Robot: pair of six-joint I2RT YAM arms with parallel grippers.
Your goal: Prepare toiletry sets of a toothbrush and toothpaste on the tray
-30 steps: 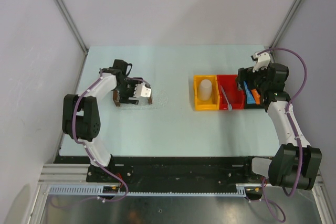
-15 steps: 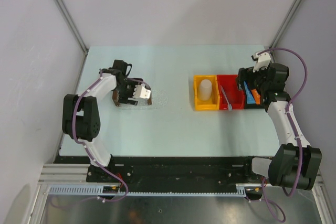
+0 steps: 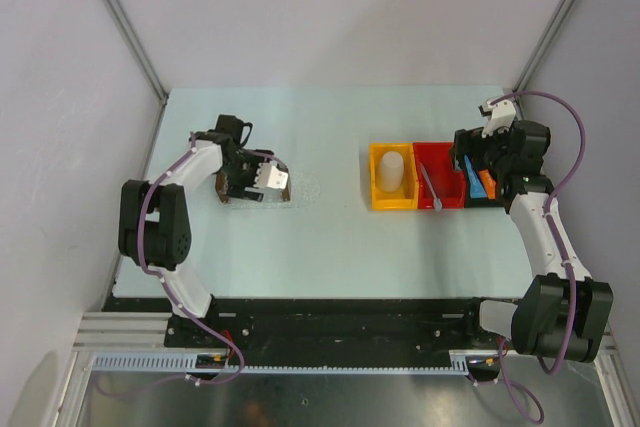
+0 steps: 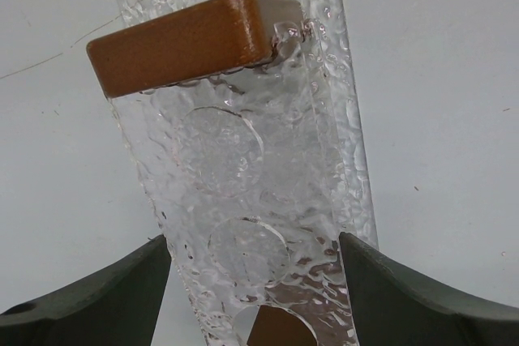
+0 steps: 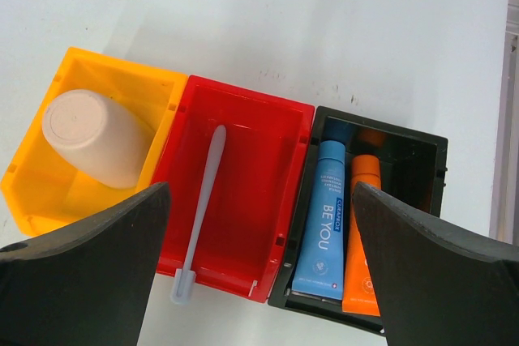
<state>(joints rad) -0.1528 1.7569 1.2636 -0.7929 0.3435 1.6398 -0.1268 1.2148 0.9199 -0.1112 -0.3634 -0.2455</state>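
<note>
The clear plastic tray (image 4: pixel 243 160) with a brown wooden block (image 4: pixel 178 42) at each end lies on the table at the left (image 3: pixel 285 187). My left gripper (image 4: pixel 255 281) is over it (image 3: pixel 260 177), with its jaws against both long edges of the tray. The whitish toothbrush (image 5: pixel 203 200) lies in the red bin (image 5: pixel 268 119), its head over the near rim. The blue toothpaste tube (image 5: pixel 323 216) and the orange one (image 5: pixel 361 232) lie side by side in the black bin (image 5: pixel 430 151). My right gripper (image 5: pixel 261 192) is open and empty above these bins (image 3: pixel 470 169).
A yellow bin (image 5: pixel 97 62) holding a beige cup (image 5: pixel 89 135) stands left of the red bin. The three bins sit in a row at the right of the table (image 3: pixel 415 177). Grey walls close off the far side and both sides of the table.
My left gripper and the tray have turned slightly, the tray's right end shifting a little toward the near edge. The right arm has not moved.
</note>
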